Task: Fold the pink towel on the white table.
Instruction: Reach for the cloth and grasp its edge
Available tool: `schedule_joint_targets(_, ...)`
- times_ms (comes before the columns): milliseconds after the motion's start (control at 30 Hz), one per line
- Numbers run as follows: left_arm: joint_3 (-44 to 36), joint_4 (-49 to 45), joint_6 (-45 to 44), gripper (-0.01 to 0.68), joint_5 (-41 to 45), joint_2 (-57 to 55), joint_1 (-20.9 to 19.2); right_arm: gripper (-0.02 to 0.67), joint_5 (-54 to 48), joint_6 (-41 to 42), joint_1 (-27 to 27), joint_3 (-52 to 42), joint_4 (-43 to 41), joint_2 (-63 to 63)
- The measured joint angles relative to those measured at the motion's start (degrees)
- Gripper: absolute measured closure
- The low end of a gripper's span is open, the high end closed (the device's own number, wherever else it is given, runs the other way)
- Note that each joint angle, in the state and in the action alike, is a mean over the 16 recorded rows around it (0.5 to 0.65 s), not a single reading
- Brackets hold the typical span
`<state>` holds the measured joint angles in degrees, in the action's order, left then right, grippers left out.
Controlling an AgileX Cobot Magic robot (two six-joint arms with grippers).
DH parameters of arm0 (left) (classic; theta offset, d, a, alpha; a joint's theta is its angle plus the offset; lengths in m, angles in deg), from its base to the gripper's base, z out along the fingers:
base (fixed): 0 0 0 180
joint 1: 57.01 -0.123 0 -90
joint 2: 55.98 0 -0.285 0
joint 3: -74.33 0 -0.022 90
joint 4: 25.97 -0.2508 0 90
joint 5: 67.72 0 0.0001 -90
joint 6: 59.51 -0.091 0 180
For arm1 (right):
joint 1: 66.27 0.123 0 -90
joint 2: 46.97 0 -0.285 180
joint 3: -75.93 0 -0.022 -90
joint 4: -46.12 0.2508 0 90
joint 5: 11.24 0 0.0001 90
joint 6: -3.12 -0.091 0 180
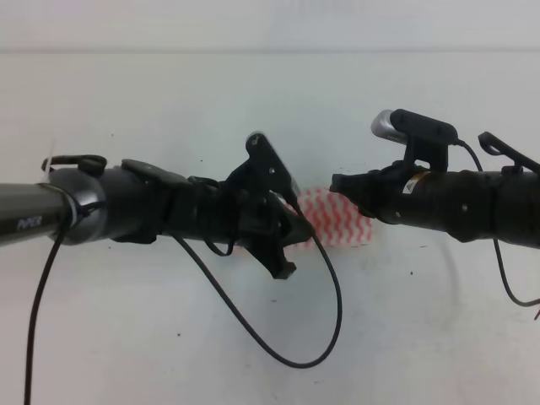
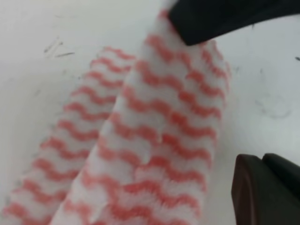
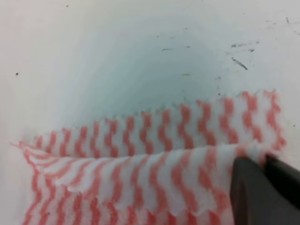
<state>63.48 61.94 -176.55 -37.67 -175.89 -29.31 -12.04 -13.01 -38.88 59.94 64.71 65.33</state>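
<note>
The towel (image 1: 337,218) lies near the middle of the table (image 1: 270,337), between the two arms, and only a small striped patch of it shows in the high view. In the left wrist view the towel (image 2: 154,136) has an upper layer lying over a lower one that sticks out to the left, so a fold is already in the cloth. The right wrist view shows the towel (image 3: 154,164) the same way: a top layer with a smooth edge, and a strip of the lower layer beyond it on the table (image 3: 117,56).

The left gripper (image 1: 291,228) sits over the towel's left end. In its own view one finger (image 2: 220,18) touches the cloth's far end and the other (image 2: 262,187) stands on the bare table (image 2: 42,37) beside the cloth; the jaws look spread, holding nothing. The right gripper (image 1: 342,184) is at the towel's right end. Only one dark finger (image 3: 262,192) shows, pressed against a raised corner; I cannot tell whether it is clamped on the cloth.

As I judge it, the fold is mid-way: one layer is being brought over or laid down. The next move calls for lining up the edges, then letting go without dragging the top layer.

Most of the towel is hidden under the arms in the high view, and both wrist views are blurred and cropped.
</note>
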Motion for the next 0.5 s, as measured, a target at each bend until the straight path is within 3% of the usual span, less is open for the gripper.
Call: schedule_joint_targets(500,1.3,5.5,-6.4,0.676,-0.8,-3.9,0.0,0.666,-0.2,0.0,0.0,0.0,0.0,0.0)
